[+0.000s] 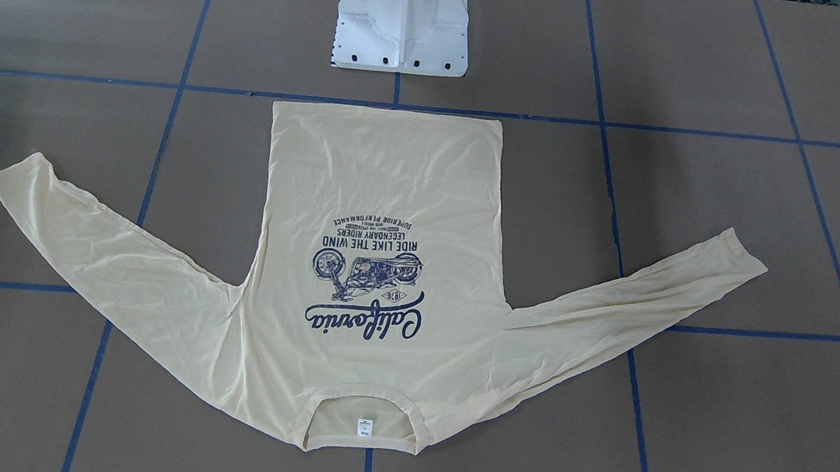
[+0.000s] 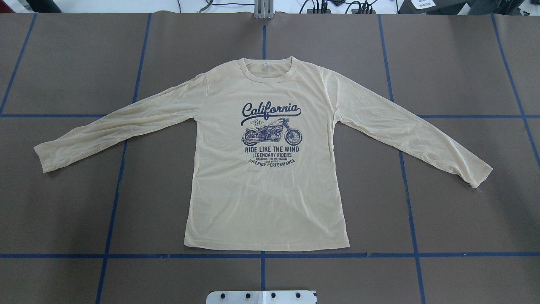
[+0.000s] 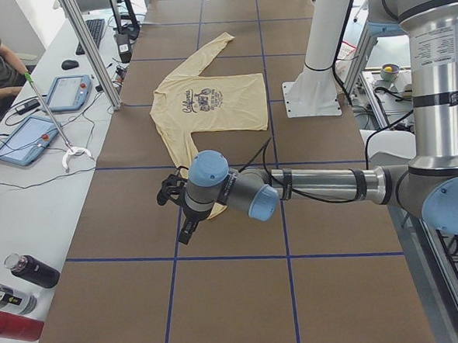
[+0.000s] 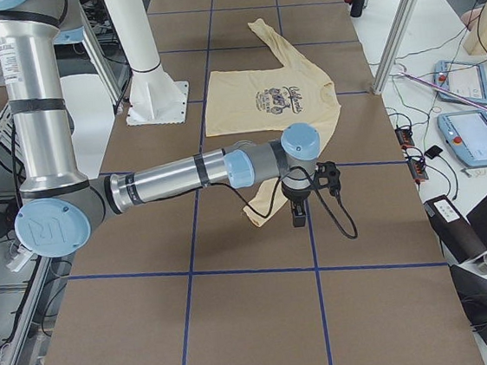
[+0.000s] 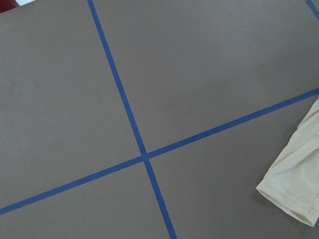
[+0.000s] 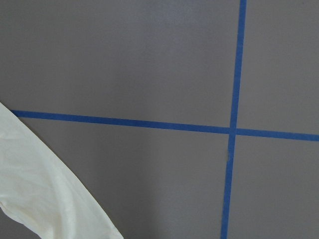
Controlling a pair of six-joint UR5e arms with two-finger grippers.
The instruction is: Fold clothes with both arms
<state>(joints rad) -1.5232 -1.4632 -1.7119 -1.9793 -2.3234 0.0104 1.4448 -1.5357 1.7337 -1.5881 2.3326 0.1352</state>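
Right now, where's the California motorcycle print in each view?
Front-facing: California print centre, upside down.
Overhead: centre, upright.
Exterior left: upper middle, beyond the left arm.
Exterior right: upper middle, beyond the right arm.
Left wrist: absent; only a sleeve cuff.
Right wrist: absent; only sleeve cloth.
Shared landmark: white pedestal base by the shirt's hem, in all four exterior views.

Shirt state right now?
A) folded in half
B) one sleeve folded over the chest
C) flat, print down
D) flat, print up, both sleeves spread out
D: in the overhead view the T-shirt lies flat and unfolded, with its California print facing up and a sleeve stretched out to each side.
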